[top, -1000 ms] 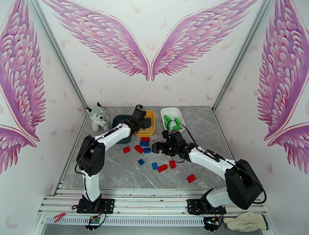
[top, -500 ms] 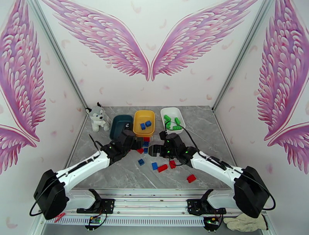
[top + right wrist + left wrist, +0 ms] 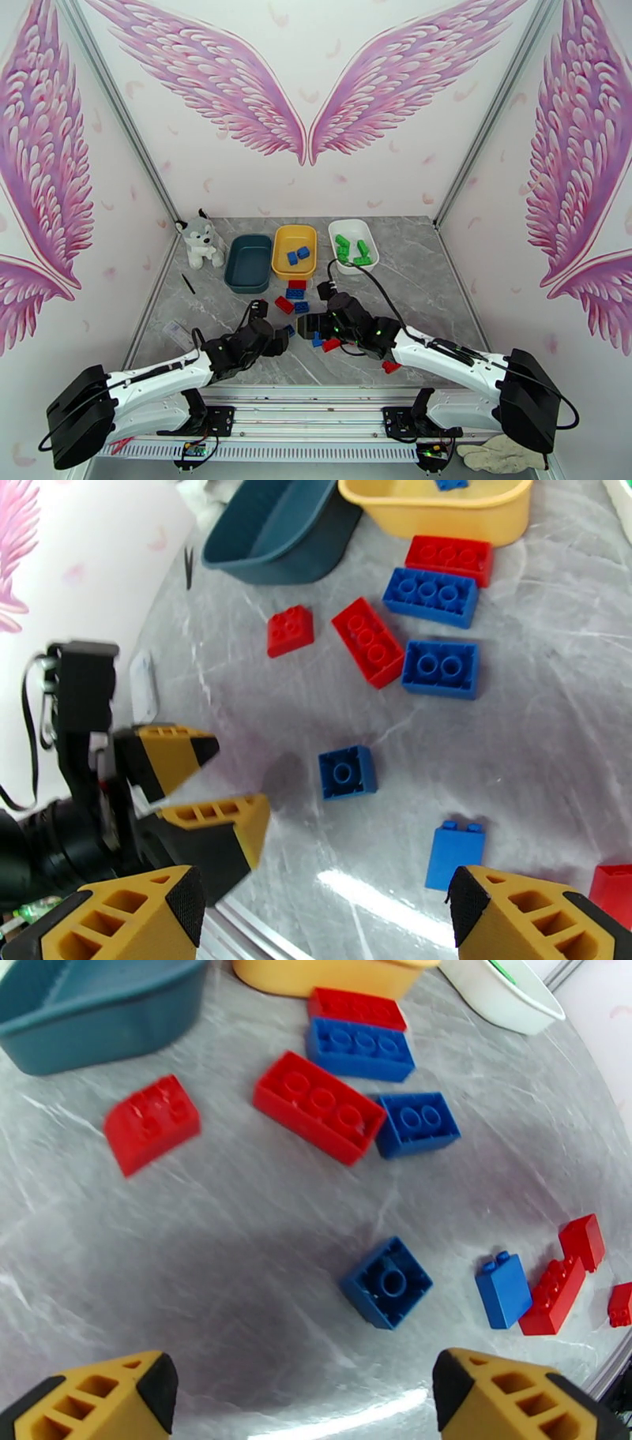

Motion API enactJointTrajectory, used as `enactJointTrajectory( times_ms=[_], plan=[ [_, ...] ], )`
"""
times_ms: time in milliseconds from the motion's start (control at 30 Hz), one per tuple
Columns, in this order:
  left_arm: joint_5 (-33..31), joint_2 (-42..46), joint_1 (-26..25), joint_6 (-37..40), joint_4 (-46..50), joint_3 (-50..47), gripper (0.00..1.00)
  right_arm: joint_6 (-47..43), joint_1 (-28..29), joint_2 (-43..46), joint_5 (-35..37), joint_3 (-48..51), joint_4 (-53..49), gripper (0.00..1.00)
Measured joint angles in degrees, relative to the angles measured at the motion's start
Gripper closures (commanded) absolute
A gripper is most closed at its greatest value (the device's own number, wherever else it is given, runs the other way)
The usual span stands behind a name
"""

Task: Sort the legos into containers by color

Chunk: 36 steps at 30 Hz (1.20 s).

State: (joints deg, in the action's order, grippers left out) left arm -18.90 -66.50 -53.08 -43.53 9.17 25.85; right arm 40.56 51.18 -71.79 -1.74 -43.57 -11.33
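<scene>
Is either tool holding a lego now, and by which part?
Nothing is held: the left tool and the right tool both stand open and empty.

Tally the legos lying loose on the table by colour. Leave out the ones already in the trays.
Red legos: 6
Blue legos: 4
Total: 10
</scene>
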Motion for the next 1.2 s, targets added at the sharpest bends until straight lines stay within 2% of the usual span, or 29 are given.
enactJointTrajectory(
  times_ms=[233,667,1200],
  plan=[
    [0.02,-12.20,-2.03,-1.03,-4.63,1.68,0.18,-0.02,0.00,-0.85,1.20,0.00,-1.25,0.14],
    [-3.93,-25.70,-2.80,0.61,-5.38,12.35,0.32,-0.09,-0.07,2.01,7.02,0.00,-4.83,0.13],
    [-6.14,-27.74,-2.80,0.90,-5.79,14.36,0.55,-0.04,-0.28,4.15,10.80,0.00,-7.17,0.10]
  ],
)
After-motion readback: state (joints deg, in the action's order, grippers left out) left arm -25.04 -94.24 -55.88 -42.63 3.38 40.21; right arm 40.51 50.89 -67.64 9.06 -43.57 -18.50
